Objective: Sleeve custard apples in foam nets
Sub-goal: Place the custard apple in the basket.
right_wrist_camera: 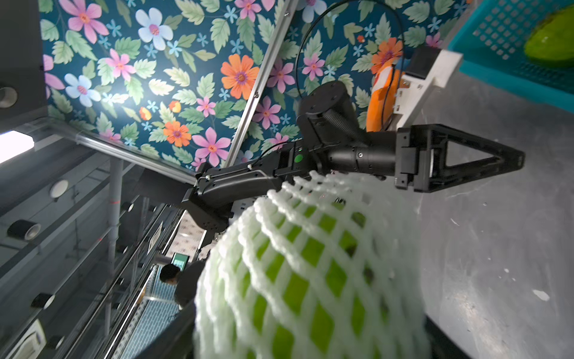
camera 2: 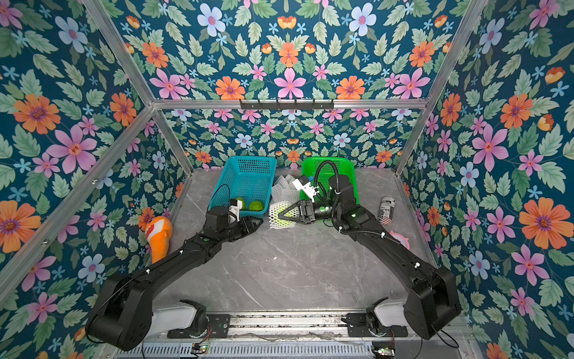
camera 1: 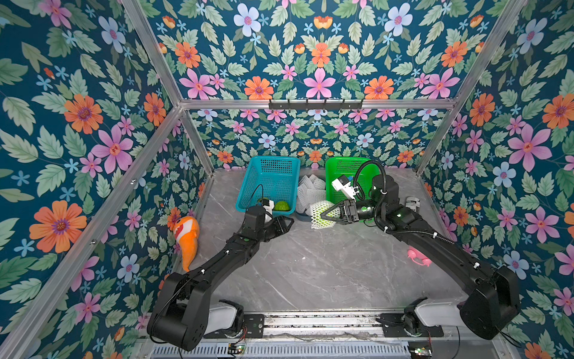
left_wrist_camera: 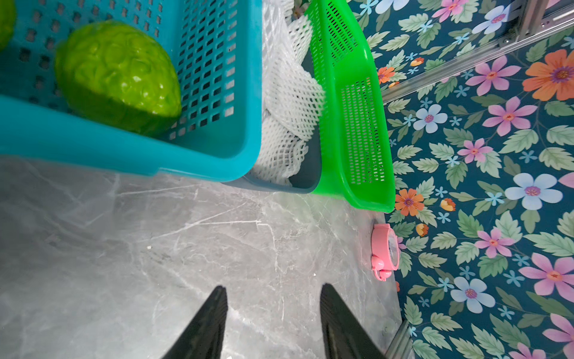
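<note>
- Custard apple (right_wrist_camera: 295, 289) already inside a foam net (right_wrist_camera: 279, 217), clamped across the middle by the right gripper (camera 1: 325, 216), near the table's back edge, just in front of the spare nets (camera 1: 307, 189).
- Left gripper (left_wrist_camera: 272, 286) parted and empty, over bare table by the blue basket (camera 1: 248, 189).
- Two bare fruits (camera 1: 281, 205) waiting in that basket.
- Probably light, firm, bumpy fruit; net soft, stretchy, apt to slide. Best gripped around the widest part, net pulled by its rim.
</note>
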{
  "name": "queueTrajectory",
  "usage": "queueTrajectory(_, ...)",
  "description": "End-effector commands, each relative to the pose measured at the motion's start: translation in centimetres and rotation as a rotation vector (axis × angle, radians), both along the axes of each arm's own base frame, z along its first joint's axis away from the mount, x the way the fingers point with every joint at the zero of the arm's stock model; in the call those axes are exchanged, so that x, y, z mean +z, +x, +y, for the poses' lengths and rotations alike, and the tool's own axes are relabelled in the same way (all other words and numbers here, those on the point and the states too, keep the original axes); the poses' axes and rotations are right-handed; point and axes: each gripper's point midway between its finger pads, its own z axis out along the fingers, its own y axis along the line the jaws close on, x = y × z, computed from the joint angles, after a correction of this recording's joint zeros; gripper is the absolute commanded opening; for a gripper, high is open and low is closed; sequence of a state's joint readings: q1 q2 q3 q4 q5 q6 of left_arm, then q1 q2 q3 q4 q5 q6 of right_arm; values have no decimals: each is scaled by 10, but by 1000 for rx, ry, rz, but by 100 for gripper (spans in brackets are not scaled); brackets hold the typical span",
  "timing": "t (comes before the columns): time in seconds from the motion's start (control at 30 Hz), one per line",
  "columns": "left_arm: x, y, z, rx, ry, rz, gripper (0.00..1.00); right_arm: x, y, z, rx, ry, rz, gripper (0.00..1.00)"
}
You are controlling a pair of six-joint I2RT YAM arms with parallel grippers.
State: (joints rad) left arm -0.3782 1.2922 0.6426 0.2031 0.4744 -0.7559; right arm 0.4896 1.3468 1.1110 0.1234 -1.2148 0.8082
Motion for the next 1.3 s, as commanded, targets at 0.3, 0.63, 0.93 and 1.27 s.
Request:
queueTrajectory(0.3,16,-3,-7,-43,-55,-33,52,25,-6,-5,96,124,-73,77)
queueTrajectory(0.63,19,-17,-3,-35,-95,-53,53,-24,73,-27,-347,-192,-9,77)
queueTrajectory(0.93,27,-27,-4,-60,-122,-85,54,-99,155,-117,-856,-874,-67,77)
queueTrajectory(1.27,27,-29,-4,-53,-144,-98,54,-154,256,-161,-1088,-1296,-142,78)
